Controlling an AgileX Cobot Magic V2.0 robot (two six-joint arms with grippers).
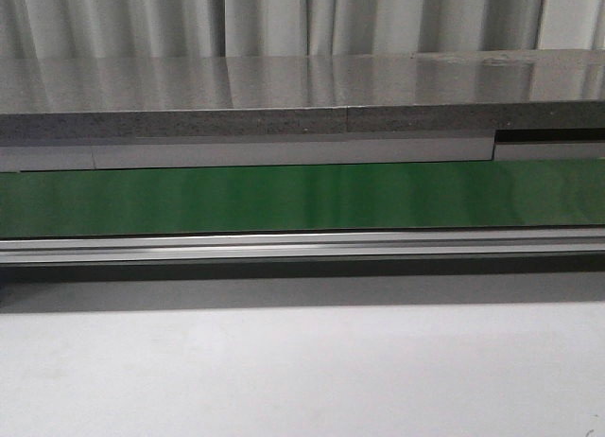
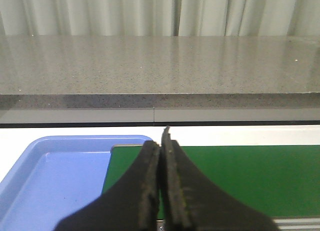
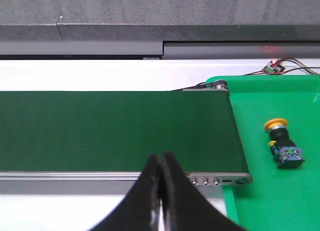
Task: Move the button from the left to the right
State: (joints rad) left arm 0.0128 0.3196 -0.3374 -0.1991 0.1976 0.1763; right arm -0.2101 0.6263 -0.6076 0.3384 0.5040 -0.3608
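Pale curtains [image 1: 284,16] hang behind a long grey speckled counter [image 1: 284,82] in the front view, and below it a dark green conveyor belt [image 1: 302,199] runs across the whole width, edged on the near side by a silver aluminium rail [image 1: 302,245]; the white worktop [image 1: 302,371] fills the foreground, and neither arm nor the button shows from this camera. From the left wrist view, the same curtains and grey counter fill the upper half, while the left gripper [image 2: 163,141] hangs with its black fingers [image 2: 147,186] pressed together, nothing between them, above the spot where a blue tray [image 2: 55,176] lies against the end of the green belt; what shows of the tray's floor is bare blue. From the right wrist view, the right gripper [image 3: 161,158] also has its black fingers [image 3: 175,196] closed against each other with nothing gripped, poised over the near rail of the belt close to its end roller [image 3: 217,85]. Beside that end sits a bright green tray [image 3: 260,201], and the button [image 3: 282,141] lies on its side on the tray floor, its yellow-orange disc head pointing away from the camera and its black body with bluish marks nearer, well apart from the fingers and touching nothing else. Beyond the tray's far rim a small circuit board with red and black wires [image 3: 280,66] rests on the white surface.
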